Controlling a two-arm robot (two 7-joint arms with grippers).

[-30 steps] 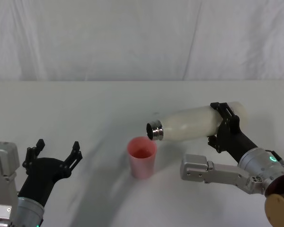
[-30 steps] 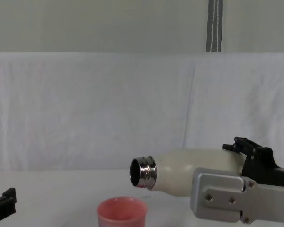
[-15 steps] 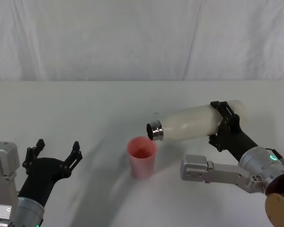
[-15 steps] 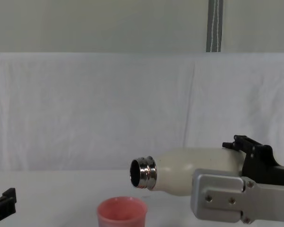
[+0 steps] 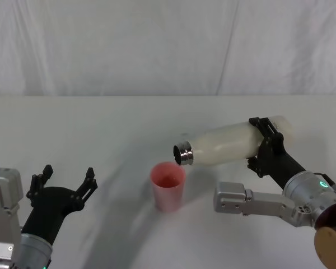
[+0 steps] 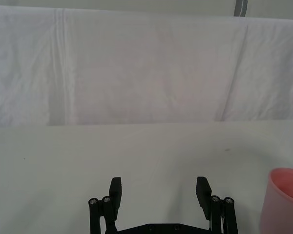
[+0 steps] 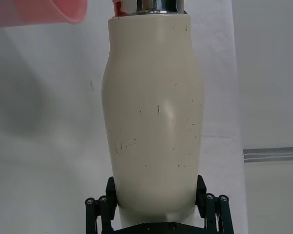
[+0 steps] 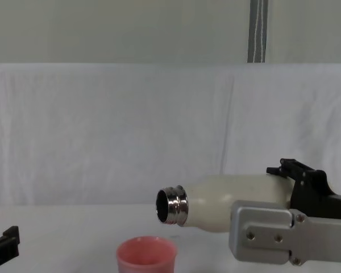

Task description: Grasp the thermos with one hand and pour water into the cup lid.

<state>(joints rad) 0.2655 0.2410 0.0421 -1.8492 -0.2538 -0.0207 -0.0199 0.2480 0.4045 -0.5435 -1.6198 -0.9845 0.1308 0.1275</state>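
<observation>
Right claw (image 5: 262,147) is gripping the thermos (image 5: 227,147) near its base end, fingers clamped on either side of the cream body, as the right wrist view shows. Thermos is being held nearly horizontal in the air, steel neck pointing toward the robot's left and dipping slightly down. Its mouth is hanging just above and a little behind the cup lid (image 5: 168,186) in the head view; in the chest view the mouth (image 8: 170,205) is sitting above the pink rim, slightly to the right of centre.

Cup lid is standing upright on the white bench (image 5: 101,129), near the middle, between the two arms. Cannot tell if any water is flowing; no stream is visible between neck and cup, and the inside of the cup is showing only pink.

Left claw (image 5: 66,184) is sitting idle low on the robot's left, fingers spread wide, holding nothing, well apart from the cup.

Progress judgement: grasp, lift and tilt are done, and the mouth is roughly over the cup. Left to do, likely: tip further if nothing is coming out, finish the pour, bring the thermos back upright and set it down on the bench.
</observation>
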